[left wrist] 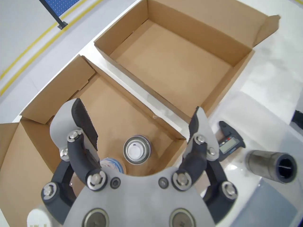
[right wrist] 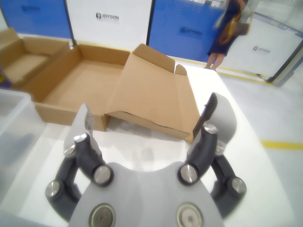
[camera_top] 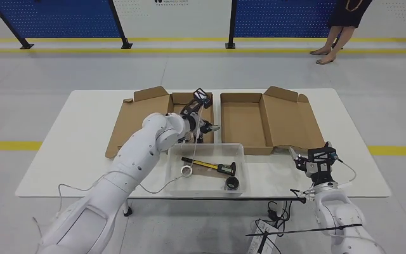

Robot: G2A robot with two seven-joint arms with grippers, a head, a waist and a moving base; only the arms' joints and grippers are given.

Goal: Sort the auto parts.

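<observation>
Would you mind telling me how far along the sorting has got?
Done: a spray can and a second item sit in the left box. In hand: nothing; the left tool is open above that box, the right tool open beside the right box. Left: caliper, ring and metal sleeve in the clear bin.

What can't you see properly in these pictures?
Top view: the left arm covers most of the left box, hiding what lies inside.
Left wrist view: the left gripper half hides a blue-and-white thing beside the spray can; what it is cannot be told.
Right wrist view: the clear bin is cut off by the edge, and its contents are a dark blur.
</observation>
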